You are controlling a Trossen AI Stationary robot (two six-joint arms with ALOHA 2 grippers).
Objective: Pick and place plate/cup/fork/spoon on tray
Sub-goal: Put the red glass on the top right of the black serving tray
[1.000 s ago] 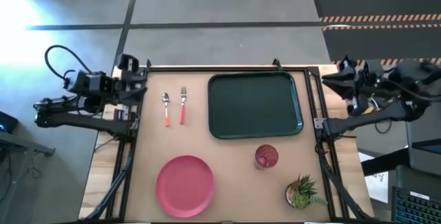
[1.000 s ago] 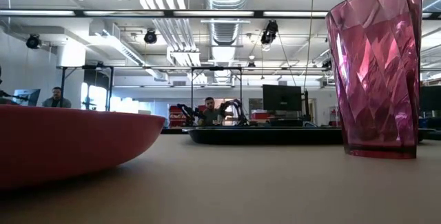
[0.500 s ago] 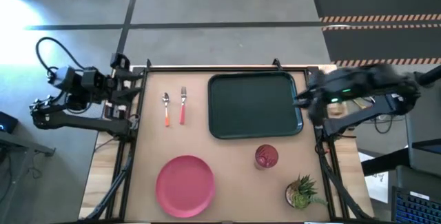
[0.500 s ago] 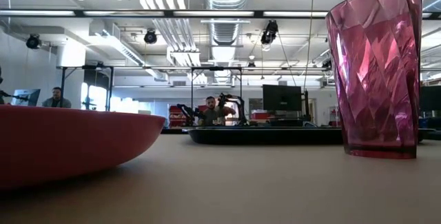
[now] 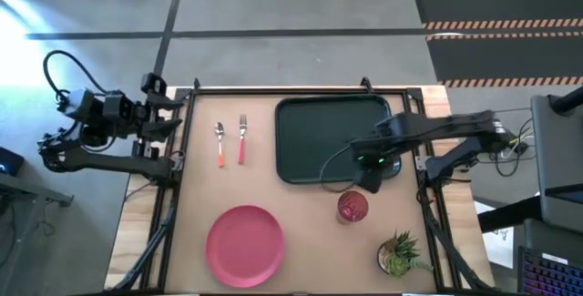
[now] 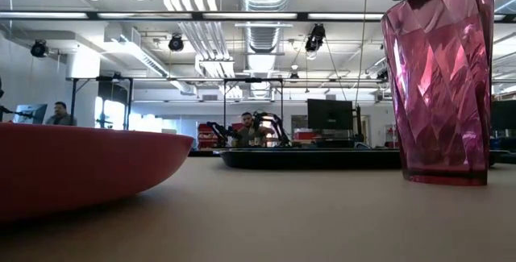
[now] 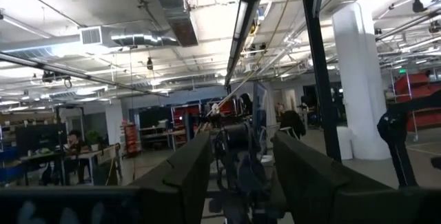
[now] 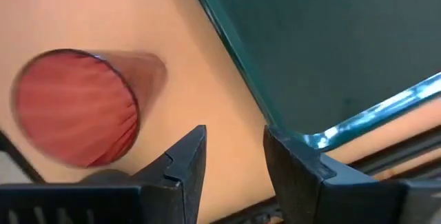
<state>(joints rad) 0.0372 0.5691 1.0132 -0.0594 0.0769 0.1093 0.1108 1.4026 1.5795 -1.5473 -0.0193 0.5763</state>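
Note:
The dark-red cup (image 5: 352, 207) stands upright on the table just near the dark tray (image 5: 337, 138); it also shows in the low view (image 6: 439, 85) and the right wrist view (image 8: 76, 107). My right gripper (image 5: 370, 185) hangs open and empty above the tray's near right corner (image 8: 310, 138), right beside the cup; its fingers (image 8: 186, 162) point down. The pink-red plate (image 5: 244, 245) lies at the near left. The spoon (image 5: 219, 143) and the fork (image 5: 241, 138) lie side by side left of the tray. My left gripper (image 5: 173, 116) waits open at the table's far left edge.
A small potted green plant (image 5: 399, 253) stands at the near right corner, near the cup. A dark metal frame (image 5: 419, 164) runs along the table's left and right edges. Bare tabletop (image 5: 301, 214) lies between plate and cup.
My right arm has swung in from beyond the table's right edge, across the tray's right side, toward the near edge and down beside the cup. My left arm has drawn back a little toward the left. Nothing on the table has moved.

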